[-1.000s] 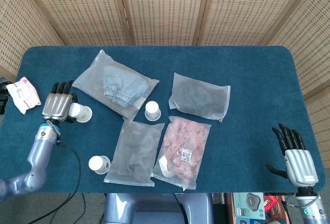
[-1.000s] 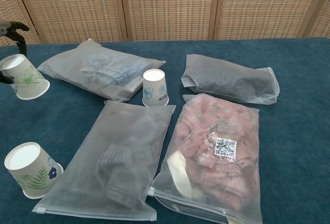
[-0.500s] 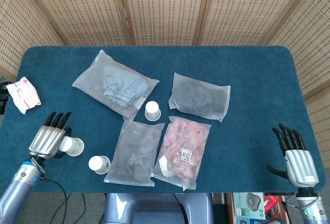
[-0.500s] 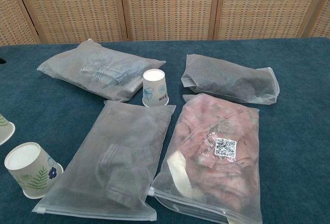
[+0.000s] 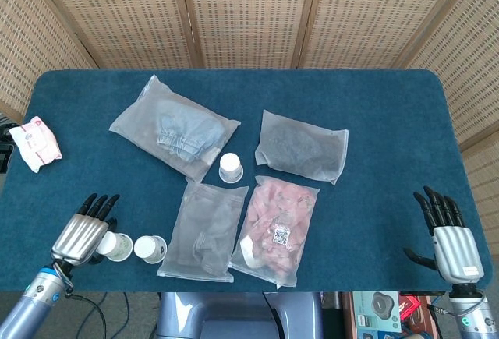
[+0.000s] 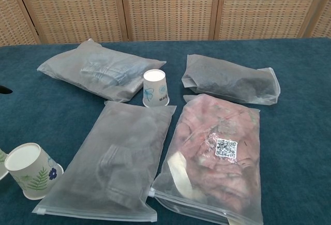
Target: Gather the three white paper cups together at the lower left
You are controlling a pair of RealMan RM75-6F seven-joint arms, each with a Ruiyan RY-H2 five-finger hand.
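Note:
Three white paper cups stand on the blue table (image 5: 390, 105). My left hand (image 5: 82, 232) grips one cup (image 5: 117, 246) at the front left, right beside a second, leaf-printed cup (image 5: 150, 248) (image 6: 28, 170). In the chest view only a sliver of the gripped cup (image 6: 2, 163) shows at the left edge. The third cup (image 5: 230, 167) (image 6: 155, 87) stands upside down in the middle, between the bags. At the front right edge my right hand (image 5: 448, 234) rests with fingers apart and holds nothing.
Four clear garment bags lie around the middle cup: denim (image 5: 175, 126), dark grey (image 5: 302, 145), pink (image 5: 277, 228), and grey (image 5: 205, 230) beside the leaf-printed cup. A small white packet (image 5: 34, 143) lies at the table's left edge.
My left hand has carried its cup from the table's mid-left toward the front edge and brought it next to the leaf-printed cup. The right hand has stayed put.

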